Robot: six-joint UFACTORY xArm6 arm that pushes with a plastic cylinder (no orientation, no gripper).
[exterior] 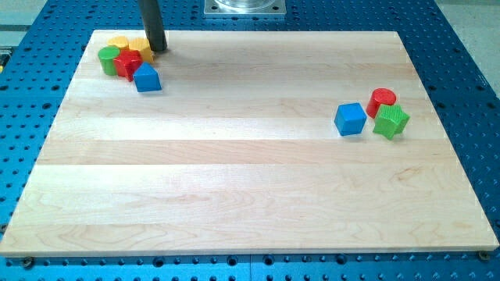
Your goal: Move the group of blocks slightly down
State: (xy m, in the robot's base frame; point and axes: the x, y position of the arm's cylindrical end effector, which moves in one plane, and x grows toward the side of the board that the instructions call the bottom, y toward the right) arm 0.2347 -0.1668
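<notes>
Where the dark rod comes down at the view's top left, my tip [158, 48] rests on the wooden board [250, 187], carrying nothing, with no jaws to open. Just to its left a cluster sits packed together: yellow block [119, 41], orange block [141, 49], green cylinder [108, 56], red block [127, 64], blue block [147, 78] below. Far to its right stand a blue cube [350, 119], red cylinder [382, 100] and green star-like block [391, 121].

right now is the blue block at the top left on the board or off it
On the board: the blue block rests on the wooden board, inside its left edge.
</notes>
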